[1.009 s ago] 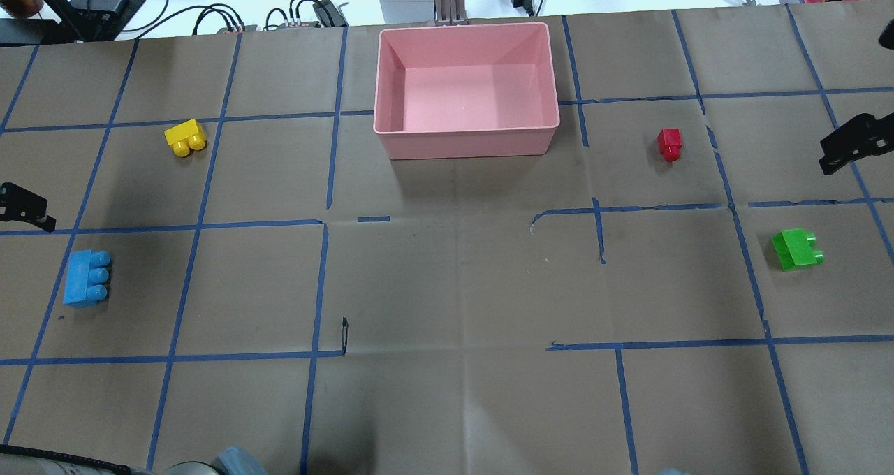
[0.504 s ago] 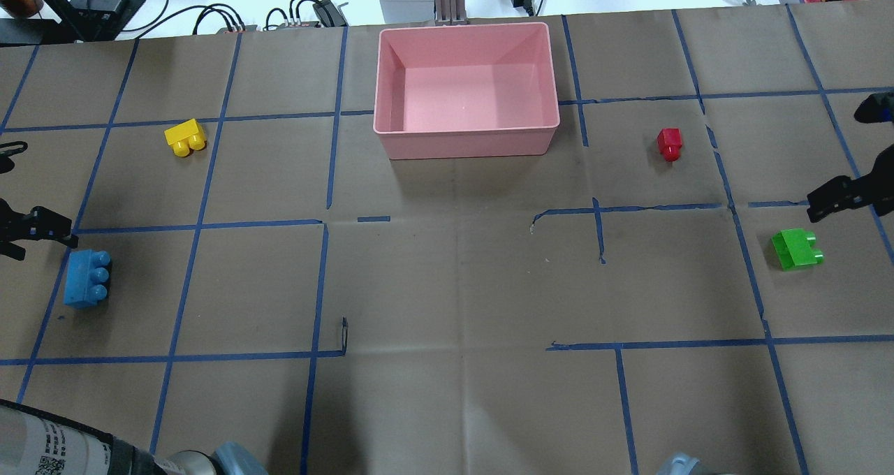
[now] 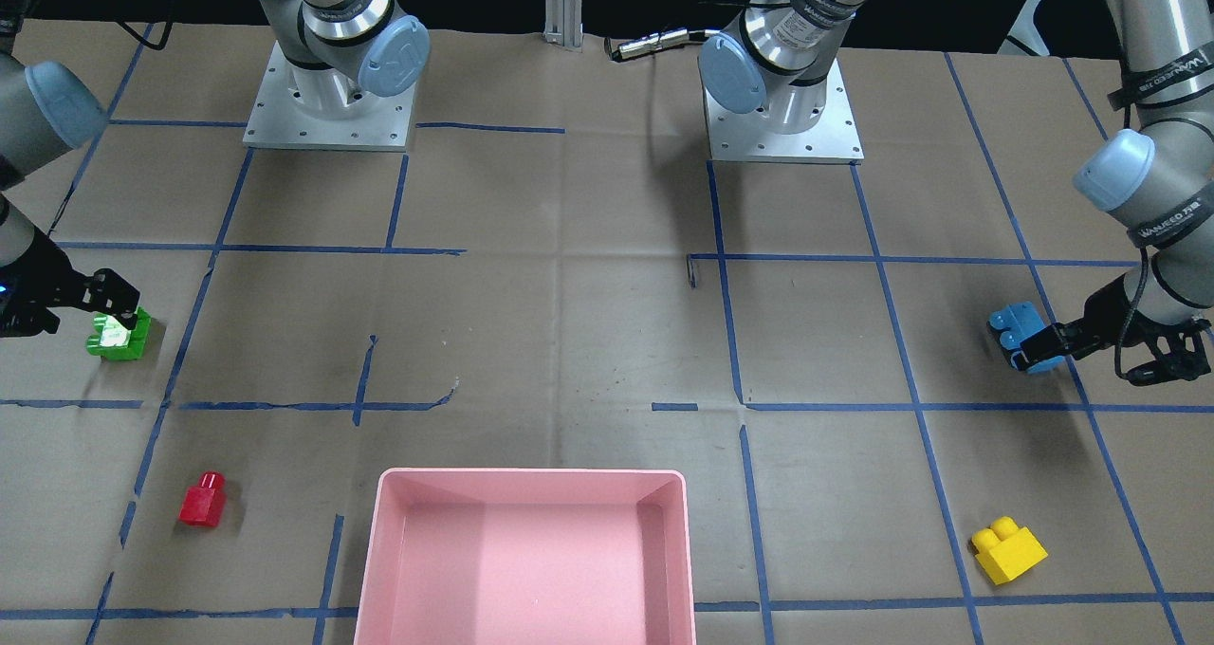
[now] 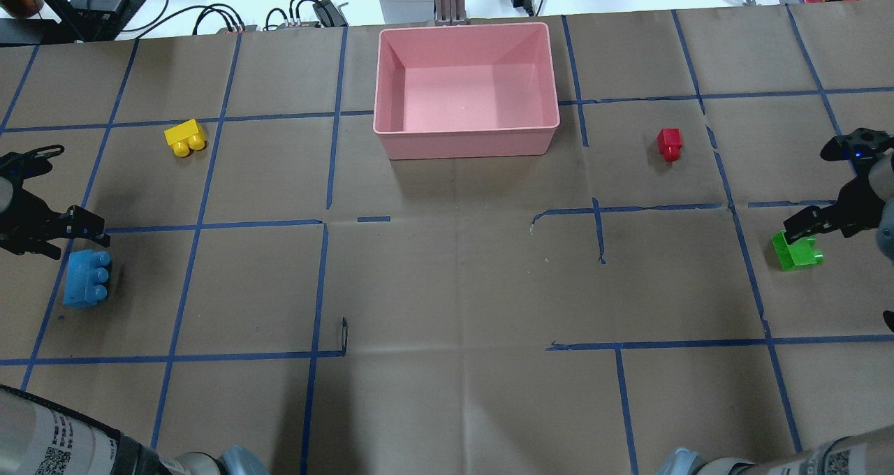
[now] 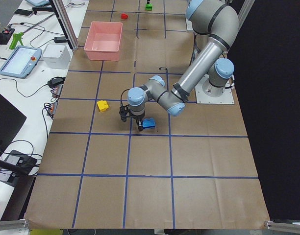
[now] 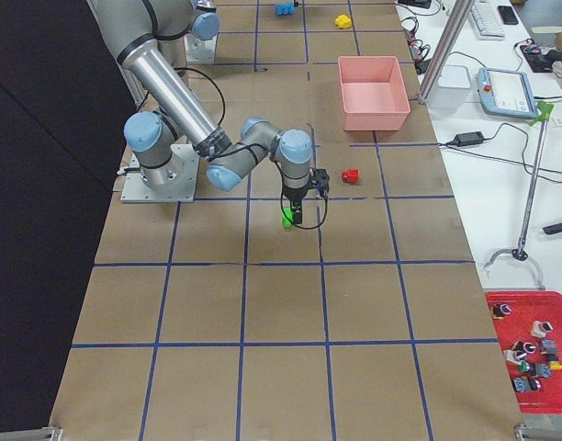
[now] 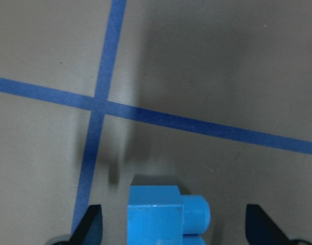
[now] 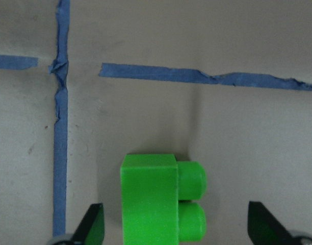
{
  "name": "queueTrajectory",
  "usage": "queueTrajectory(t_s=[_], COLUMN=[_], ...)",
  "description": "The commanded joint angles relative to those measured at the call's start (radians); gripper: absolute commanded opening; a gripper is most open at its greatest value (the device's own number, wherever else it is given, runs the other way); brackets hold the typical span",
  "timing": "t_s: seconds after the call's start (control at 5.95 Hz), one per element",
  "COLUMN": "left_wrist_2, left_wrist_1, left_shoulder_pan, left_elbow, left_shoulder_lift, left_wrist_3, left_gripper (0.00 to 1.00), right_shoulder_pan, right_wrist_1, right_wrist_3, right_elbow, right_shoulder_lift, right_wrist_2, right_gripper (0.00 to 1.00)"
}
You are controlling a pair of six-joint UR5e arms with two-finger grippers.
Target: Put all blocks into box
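Note:
The light-blue three-stud brick (image 4: 85, 278) lies at the table's left. My left gripper (image 4: 77, 232) hangs over its far end, open; in the left wrist view the brick (image 7: 155, 214) sits between the two fingertips (image 7: 92, 227), untouched. The green two-stud brick (image 4: 796, 251) lies at the right. My right gripper (image 4: 803, 229) is open over it, and the brick (image 8: 151, 201) shows between its fingertips (image 8: 92, 224). The yellow brick (image 4: 185, 137) and the red brick (image 4: 669, 143) lie alone on the table. The pink box (image 4: 464, 147) stands empty at the far middle.
Brown paper with a blue tape grid covers the table. Cables and a grey unit lie beyond the far edge behind the box. Both arm bases (image 3: 327, 104) stand at the robot's side of the table.
Both grippers have come in from the table's sides and lowered over their bricks: the left over the blue one, the right over the green one. No brick has moved.

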Motion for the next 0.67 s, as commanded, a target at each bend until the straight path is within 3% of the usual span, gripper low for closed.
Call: queueTrajectory(t_s=[0.0, 0.34, 0.5], left_wrist_2=[0.004, 0.004, 0.003], left_wrist_1=[-0.001, -0.001, -0.001], left_shoulder_pan=[0.03, 0.039, 0.039], left_elbow=[-0.028, -0.038, -0.038], left_shoulder_lift=[-0.001, -0.004, -0.004], left_wrist_3=[0.006, 0.014, 0.017], left_gripper=[0.99, 0.98, 0.9], right_shoulder_pan=[0.004, 0.006, 0.004], right_wrist_1=[-0.019, -0.04, -0.04], right_wrist_3=[0.006, 0.0, -0.002], right_elbow=[0.034, 0.034, 0.031], right_shoulder_lift=[0.011, 0.017, 0.026], right_wrist_2=[0.0, -0.003, -0.009], right_gripper=[0.99, 0.99, 0.97])
